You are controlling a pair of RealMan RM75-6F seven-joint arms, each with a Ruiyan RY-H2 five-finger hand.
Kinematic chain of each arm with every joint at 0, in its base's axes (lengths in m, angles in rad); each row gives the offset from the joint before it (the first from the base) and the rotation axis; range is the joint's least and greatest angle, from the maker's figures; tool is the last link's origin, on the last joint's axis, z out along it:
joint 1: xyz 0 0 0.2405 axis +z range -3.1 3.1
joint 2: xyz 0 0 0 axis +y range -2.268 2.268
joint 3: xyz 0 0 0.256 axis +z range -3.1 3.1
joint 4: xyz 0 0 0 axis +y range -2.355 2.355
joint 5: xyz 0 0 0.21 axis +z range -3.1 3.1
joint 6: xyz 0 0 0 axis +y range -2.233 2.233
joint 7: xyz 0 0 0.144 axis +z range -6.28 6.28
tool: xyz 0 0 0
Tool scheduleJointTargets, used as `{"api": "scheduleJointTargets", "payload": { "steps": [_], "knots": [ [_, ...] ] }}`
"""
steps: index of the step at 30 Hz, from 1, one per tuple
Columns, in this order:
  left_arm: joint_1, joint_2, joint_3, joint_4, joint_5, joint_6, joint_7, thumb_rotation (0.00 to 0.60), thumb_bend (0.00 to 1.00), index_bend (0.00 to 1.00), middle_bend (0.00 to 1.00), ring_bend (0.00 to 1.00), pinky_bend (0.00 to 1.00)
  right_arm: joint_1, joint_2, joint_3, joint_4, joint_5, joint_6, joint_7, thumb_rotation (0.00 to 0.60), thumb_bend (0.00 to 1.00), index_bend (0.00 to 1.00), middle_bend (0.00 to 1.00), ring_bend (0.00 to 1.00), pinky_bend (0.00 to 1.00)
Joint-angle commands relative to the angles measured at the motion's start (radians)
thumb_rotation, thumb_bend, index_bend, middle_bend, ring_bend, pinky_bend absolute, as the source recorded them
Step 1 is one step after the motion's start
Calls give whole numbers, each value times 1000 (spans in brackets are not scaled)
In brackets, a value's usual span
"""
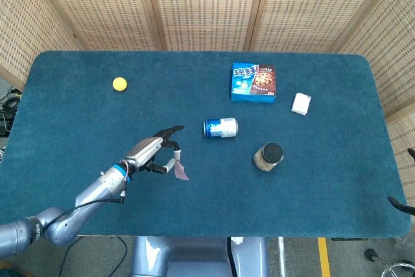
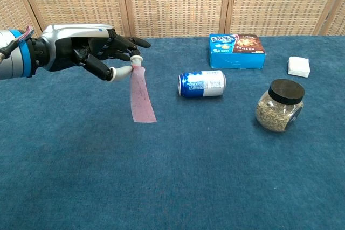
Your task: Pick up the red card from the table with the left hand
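My left hand (image 2: pixel 99 52) hangs above the blue table at the left and pinches the top edge of the red card (image 2: pixel 140 93) between thumb and a finger. The card dangles downward, clear of the cloth. In the head view the same left hand (image 1: pixel 154 152) is raised toward the camera, left of the table's middle, with the red card (image 1: pixel 181 170) hanging from its fingertips. Only two dark fingertips of my right hand (image 1: pixel 402 207) peep in at the head view's right edge.
A blue can (image 2: pixel 201 84) lies on its side mid-table. A black-lidded jar (image 2: pixel 279 105) stands to its right. A blue snack box (image 2: pixel 236 51) and a white block (image 2: pixel 298 66) sit at the back right. A yellow ball (image 1: pixel 119 83) rests at the back left.
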Motion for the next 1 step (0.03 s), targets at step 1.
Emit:
{"api": "scheduleJointTargets", "payload": {
  "steps": [1],
  "knots": [
    [21,16,36,-38,112,17,-80,600,541,667,0,0,0,-1,0,-1,1,-2,2,2,600,0,58,0,0,0]
  ]
}}
